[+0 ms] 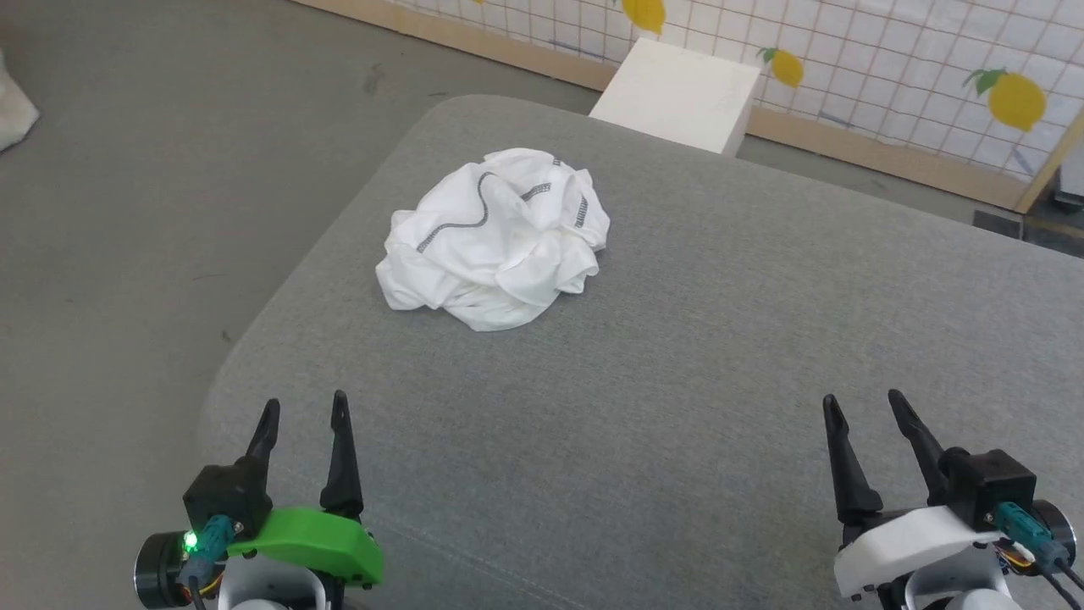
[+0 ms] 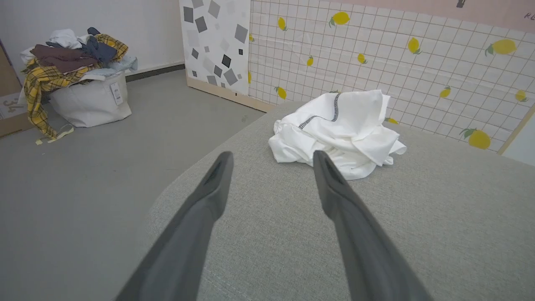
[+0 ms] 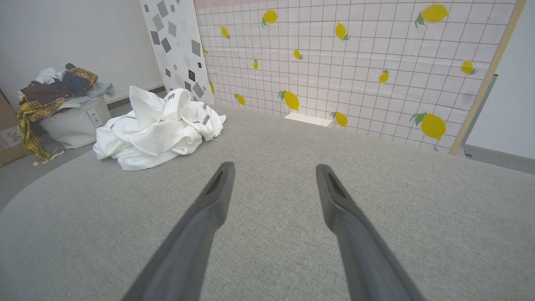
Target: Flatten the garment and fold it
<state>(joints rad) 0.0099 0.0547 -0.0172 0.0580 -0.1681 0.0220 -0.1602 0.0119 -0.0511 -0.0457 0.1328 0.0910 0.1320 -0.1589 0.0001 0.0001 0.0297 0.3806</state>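
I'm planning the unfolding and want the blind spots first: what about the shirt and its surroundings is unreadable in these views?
- Head view: the garment is balled up; its own folds hide sleeves and collar.
- Head view: the white box has its base hidden behind the grey cushion.
- Left wrist view: the tag on the laundry bag has print too small to read.

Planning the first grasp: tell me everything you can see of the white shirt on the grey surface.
The white shirt of thin soft fabric lies crumpled in a rounded heap, folds overlapping, with dark grey zigzag stitching along exposed seams. It rests on the grey fabric-covered surface, toward its far left part. Nothing else touches it; the open left hand and right hand are short of it.
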